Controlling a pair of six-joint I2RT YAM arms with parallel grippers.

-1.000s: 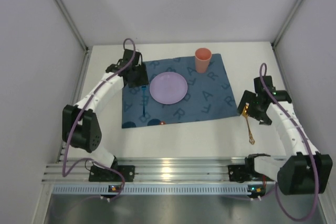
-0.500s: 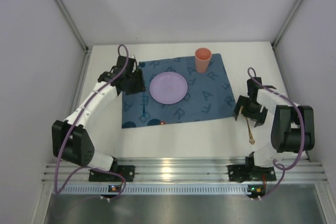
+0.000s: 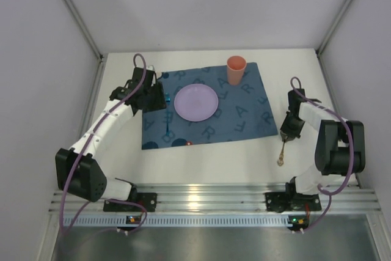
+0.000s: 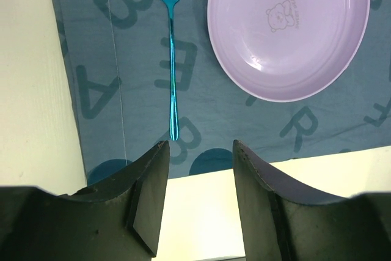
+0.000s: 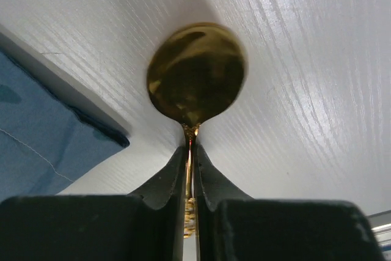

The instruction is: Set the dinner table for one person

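Since the right gripper (image 5: 190,154) is clenched hard on the thin neck of the shiny gold metal spoon (image 5: 197,77), that arm clearly owns the next bit of the job. The spoon's round bowl sticks out past the fingertips, right over the big flat matte white tabletop (image 3: 244,157), which sits under everything here (can't tell whether the bowl is touching it or just off it). From above, the spoon's long axis runs roughly far-to-near, handle end toward the arm bases.

The relation that matters: the dark blue cloth placemat with printed letters (image 3: 244,111) lies just to the left of those jaws, its right edge close by, with the round lilac plastic plate (image 3: 196,102) in the middle of it. The spoon probably wants to go right of the plate, a short sideways trip, and the right arm is way nearer.

The left gripper (image 4: 198,151) hangs partly spread and empty over the mat's near-left corner. The slim metallic blue fork (image 4: 171,59) lies flat left of the plate, and a salmon plastic cup (image 3: 236,69) stands at the mat's far edge.
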